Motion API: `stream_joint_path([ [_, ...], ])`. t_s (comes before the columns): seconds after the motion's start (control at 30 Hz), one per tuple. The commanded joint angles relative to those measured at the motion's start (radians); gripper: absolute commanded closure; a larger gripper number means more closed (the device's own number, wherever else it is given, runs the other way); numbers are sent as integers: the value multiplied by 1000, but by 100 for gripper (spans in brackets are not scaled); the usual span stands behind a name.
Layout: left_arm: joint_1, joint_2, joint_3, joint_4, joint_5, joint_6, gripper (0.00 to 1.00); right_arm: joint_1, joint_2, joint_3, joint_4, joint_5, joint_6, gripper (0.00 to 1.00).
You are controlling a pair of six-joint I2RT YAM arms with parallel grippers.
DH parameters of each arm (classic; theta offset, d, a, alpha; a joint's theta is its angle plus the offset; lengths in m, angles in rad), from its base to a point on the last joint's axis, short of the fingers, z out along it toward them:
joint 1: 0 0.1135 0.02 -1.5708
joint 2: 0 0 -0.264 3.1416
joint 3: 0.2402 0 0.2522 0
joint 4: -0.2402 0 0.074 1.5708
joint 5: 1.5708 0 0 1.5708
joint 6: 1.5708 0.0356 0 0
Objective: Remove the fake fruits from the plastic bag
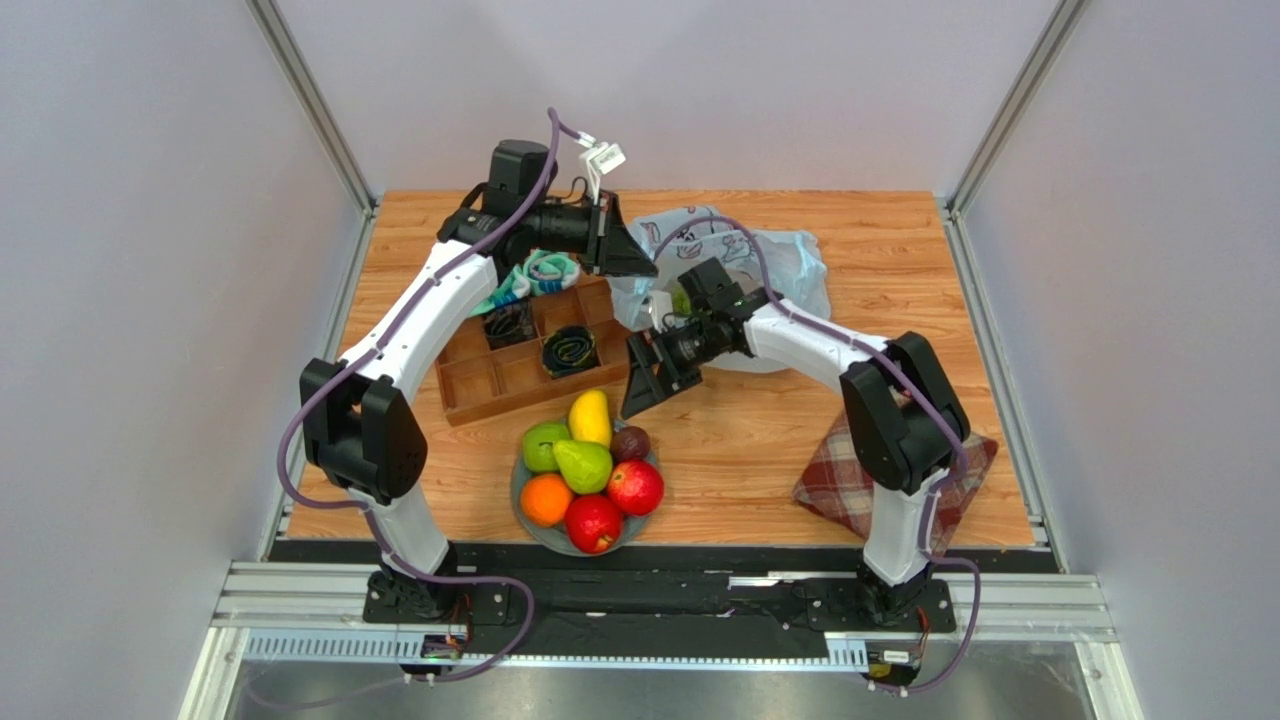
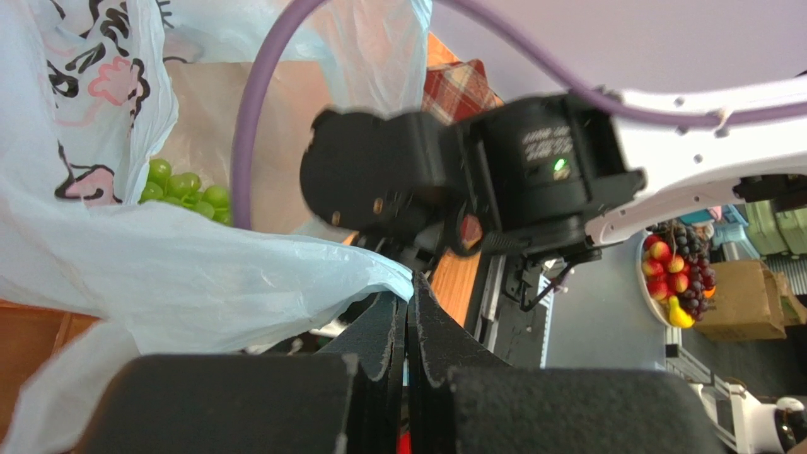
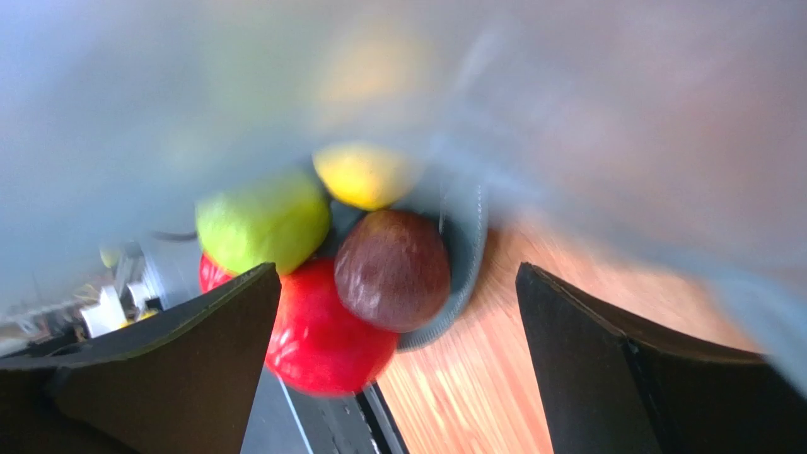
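The plastic bag (image 1: 781, 258) lies at the far edge of the table (image 1: 902, 300), right of its middle, with its mouth lifted toward the left. 1 green grape bunch (image 2: 185, 194) sits inside it. The left gripper (image 2: 407, 305) has its jaws closed on the film of the bag's rim. The right gripper (image 3: 398, 272) hangs between the bag and the grey plate (image 3: 471, 251), jaws spread wide and empty. The plate stands at the middle of the near edge and carries 7 fruits: 1 mango (image 1: 591, 416), 1 green apple, 1 green pear, 1 plum (image 1: 631, 443), 1 orange (image 1: 546, 498) and 2 red apples (image 1: 636, 486). A wooden tray (image 1: 473, 383) lies left of the bag. A plaid cloth (image 1: 834, 473) covers the near right corner.
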Motion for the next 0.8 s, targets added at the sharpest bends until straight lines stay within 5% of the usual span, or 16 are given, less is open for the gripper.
stream_joint_path([
  [0.0, 0, 14, 75, 16, 14, 25, 100, -63, -157, 148, -359, -125, -445, 0],
  [0.13, 0, 25, 80, 18, 23, 13, 100, -135, -264, 185, -483, -122, -555, 0],
  [0.43, -24, -14, 23, 41, 43, -24, 100, -350, -280, 128, -138, -42, -181, 3],
  [0.63, -58, -61, -41, 65, 71, -53, 100, -335, -149, 183, -86, 188, -74, 38],
  [0.77, -72, -124, -109, 78, 74, -62, 100, -300, -62, 240, -98, 281, -74, 41],
])
